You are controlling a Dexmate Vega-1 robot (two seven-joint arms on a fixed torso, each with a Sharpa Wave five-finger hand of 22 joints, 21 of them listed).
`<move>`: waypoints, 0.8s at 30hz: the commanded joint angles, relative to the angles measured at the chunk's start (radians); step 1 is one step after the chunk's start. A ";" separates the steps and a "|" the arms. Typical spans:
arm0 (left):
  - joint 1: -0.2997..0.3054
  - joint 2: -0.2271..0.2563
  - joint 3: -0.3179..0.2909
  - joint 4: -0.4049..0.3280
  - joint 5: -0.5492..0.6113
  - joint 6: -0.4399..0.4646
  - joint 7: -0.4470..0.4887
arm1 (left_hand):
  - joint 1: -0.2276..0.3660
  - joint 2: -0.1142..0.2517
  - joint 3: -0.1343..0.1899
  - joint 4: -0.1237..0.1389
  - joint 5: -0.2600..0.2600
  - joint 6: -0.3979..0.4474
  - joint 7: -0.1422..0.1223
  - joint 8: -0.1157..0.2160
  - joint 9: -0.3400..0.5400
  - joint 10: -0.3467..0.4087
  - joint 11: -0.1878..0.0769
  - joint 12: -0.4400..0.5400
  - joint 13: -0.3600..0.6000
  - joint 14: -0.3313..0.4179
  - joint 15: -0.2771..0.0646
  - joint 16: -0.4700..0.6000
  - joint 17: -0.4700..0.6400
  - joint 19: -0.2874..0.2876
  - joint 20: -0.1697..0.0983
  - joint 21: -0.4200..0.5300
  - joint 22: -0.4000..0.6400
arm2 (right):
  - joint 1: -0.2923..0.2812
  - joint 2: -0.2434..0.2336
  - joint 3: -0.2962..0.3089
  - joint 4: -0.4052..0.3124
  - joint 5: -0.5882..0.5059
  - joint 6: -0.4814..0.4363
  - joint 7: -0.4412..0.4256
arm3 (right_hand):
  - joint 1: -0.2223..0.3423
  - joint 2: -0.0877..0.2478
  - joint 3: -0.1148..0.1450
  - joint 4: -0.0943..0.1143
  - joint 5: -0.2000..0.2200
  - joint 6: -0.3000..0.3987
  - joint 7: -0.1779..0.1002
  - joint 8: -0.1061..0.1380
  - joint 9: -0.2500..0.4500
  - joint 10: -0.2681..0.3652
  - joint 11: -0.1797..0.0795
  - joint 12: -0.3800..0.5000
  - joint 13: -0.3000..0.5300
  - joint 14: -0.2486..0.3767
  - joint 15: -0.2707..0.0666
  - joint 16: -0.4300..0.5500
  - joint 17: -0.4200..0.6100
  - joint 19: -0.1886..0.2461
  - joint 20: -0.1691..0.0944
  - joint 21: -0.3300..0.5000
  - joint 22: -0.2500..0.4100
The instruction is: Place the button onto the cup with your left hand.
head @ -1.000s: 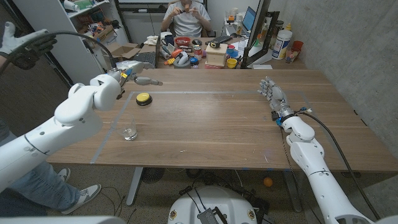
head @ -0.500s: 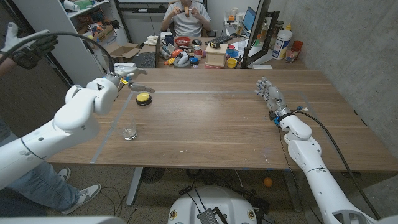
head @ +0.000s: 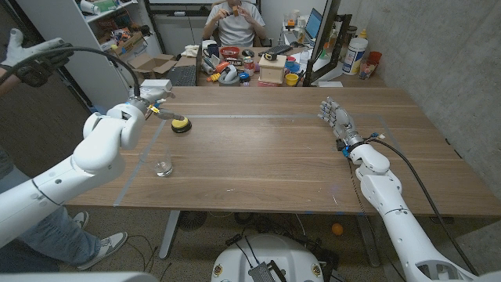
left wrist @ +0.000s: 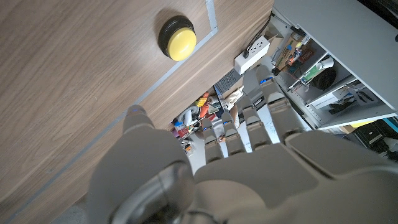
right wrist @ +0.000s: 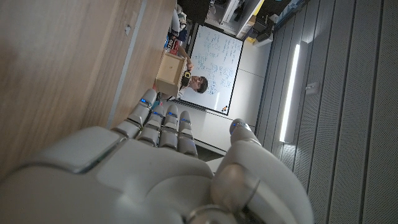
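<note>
Left hand (head: 156, 99), open and holding nothing, hovers near the round yellow button on its black plastic base (head: 181, 124), which sits beyond the small clear glass cup (head: 163, 167). Light, rigid and likely slick, the button is best pinched at its rim.

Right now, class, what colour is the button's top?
Yellow, on a black base; the button shows best in the left wrist view.
</note>
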 commanded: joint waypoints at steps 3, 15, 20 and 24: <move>-0.001 -0.128 -0.018 0.127 -0.009 -0.079 0.229 | 0.008 0.008 0.002 -0.002 0.009 0.010 0.000 0.004 0.002 0.006 -0.005 0.006 0.005 0.011 -0.005 0.006 0.002 0.000 -0.002 0.006 0.005 | 0.005 0.001 -0.001 0.004 -0.008 0.000 -0.004 | -0.002 0.007 -0.005 -0.002 0.006 0.001 -0.006 0.008 0.001 0.008 -0.006 0.006 0.004 0.010 -0.003 0.004 0.001 0.009 -0.003 -0.007 0.002; -0.063 -0.242 -0.006 0.234 -0.154 -0.106 0.326 | 0.006 0.020 0.001 0.003 0.009 -0.002 0.010 -0.001 0.003 -0.009 -0.003 0.001 0.006 0.010 -0.001 0.005 0.002 0.004 -0.002 0.010 0.005 | 0.003 -0.003 0.004 0.000 -0.014 -0.018 -0.017 | 0.000 0.007 -0.005 -0.005 0.006 0.001 -0.007 0.008 0.000 0.008 -0.004 0.005 0.004 0.012 -0.003 0.003 0.000 0.011 -0.002 -0.013 0.002; -0.106 -0.264 0.004 0.284 -0.222 -0.097 0.311 | 0.006 0.023 0.002 0.005 0.009 -0.003 0.012 -0.002 0.003 -0.009 0.003 0.002 0.006 0.011 0.002 0.005 0.003 0.005 -0.002 0.010 0.005 | 0.001 -0.007 0.007 -0.002 -0.018 -0.029 -0.022 | -0.001 0.008 -0.005 -0.005 0.006 0.001 -0.008 0.008 -0.001 0.008 -0.005 0.005 0.004 0.011 -0.002 0.002 0.000 0.012 -0.002 -0.015 0.003; -0.145 -0.270 0.025 0.317 -0.260 -0.071 0.282 | 0.007 0.026 0.002 0.005 0.009 -0.002 0.015 -0.001 0.003 -0.010 0.004 0.002 0.006 0.016 0.006 0.007 0.003 0.005 -0.002 0.010 0.005 | 0.000 -0.008 0.009 0.001 -0.019 -0.036 -0.024 | -0.001 0.008 -0.005 -0.006 0.006 0.001 -0.008 0.008 -0.001 0.007 -0.007 0.005 0.004 0.012 -0.001 0.002 0.000 0.012 -0.002 -0.017 0.003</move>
